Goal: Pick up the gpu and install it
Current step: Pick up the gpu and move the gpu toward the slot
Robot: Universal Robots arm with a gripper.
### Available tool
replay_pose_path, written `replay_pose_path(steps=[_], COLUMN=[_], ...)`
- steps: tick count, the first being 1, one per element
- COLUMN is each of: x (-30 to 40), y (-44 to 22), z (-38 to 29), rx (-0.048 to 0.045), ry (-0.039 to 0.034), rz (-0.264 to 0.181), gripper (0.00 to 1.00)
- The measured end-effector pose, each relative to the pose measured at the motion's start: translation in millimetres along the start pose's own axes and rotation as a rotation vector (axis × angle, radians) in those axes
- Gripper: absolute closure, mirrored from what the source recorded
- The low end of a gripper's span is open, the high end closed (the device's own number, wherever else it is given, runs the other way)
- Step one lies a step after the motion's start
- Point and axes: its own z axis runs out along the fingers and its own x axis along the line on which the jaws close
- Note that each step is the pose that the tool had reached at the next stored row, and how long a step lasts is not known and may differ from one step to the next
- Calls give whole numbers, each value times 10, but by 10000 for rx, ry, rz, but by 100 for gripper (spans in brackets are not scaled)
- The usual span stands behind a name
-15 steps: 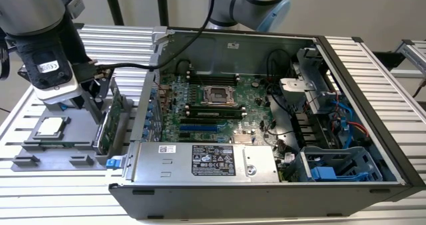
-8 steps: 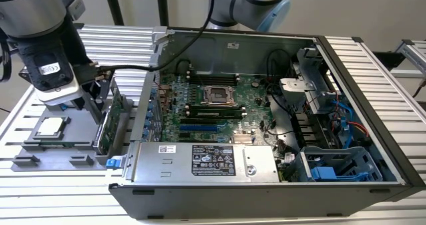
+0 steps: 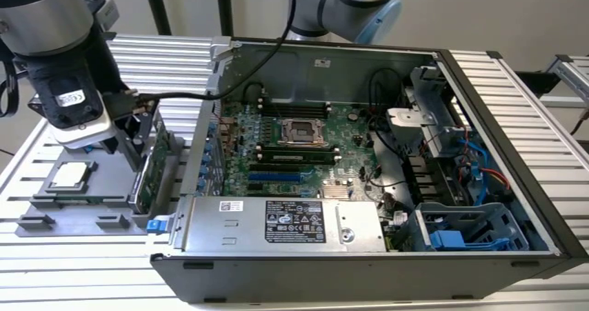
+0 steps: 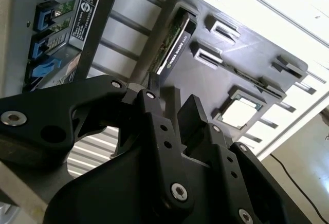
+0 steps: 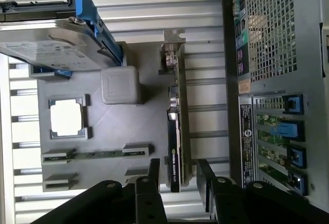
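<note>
The gpu (image 5: 178, 131) stands on its long edge in a slot of the grey parts tray (image 5: 128, 126), green board on one face and black shroud on the other. My gripper (image 5: 179, 175) is open, one black finger on each side of the card's end, with a small gap on both sides. In the second wrist view the gpu (image 4: 172, 47) runs away from the gripper (image 4: 179, 106). In the exterior view the gripper (image 3: 134, 156) hangs over the gpu (image 3: 145, 180) at the exterior view's left, just outside the open computer case (image 3: 368, 269).
The tray (image 3: 55, 211) also holds a processor (image 5: 67, 118), a memory stick (image 5: 97, 154), a grey block (image 5: 121, 85) and a hard drive in a blue frame (image 5: 56, 49). Inside the case lie the motherboard (image 3: 294, 145), a power supply (image 3: 285, 221) and a blue drive cage (image 3: 470, 232).
</note>
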Motion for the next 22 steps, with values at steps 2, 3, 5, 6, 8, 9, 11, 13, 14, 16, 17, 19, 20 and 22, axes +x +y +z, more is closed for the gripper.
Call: replay_pose_path(steps=[2, 3, 5, 6, 8, 9, 11, 13, 14, 16, 17, 19, 20, 22], x=[0, 0, 1, 1, 1, 1, 1, 1, 1, 2, 2, 2, 2, 2], y=[-1, -1, -2, -2, -3, -3, -4, -5, -5, -6, -6, -7, -7, -8], z=[10, 15, 24, 30, 39, 44, 53, 62, 66, 76, 81, 91, 95, 104], rx=[-1, -1, -1, -1, -1, 0, -1, 0, -1, -1, -1, -1, 0, -1], ry=[0, -1, 0, -1, 0, 0, -1, 0, 0, 0, 0, -1, 0, 0], rz=[0, 0, 0, 0, 0, 0, 0, 0, 0, 0, 0, 0, 1, 1], gripper=[0, 0, 0, 0, 0, 0, 0, 0, 0, 0, 0, 0, 0, 0])
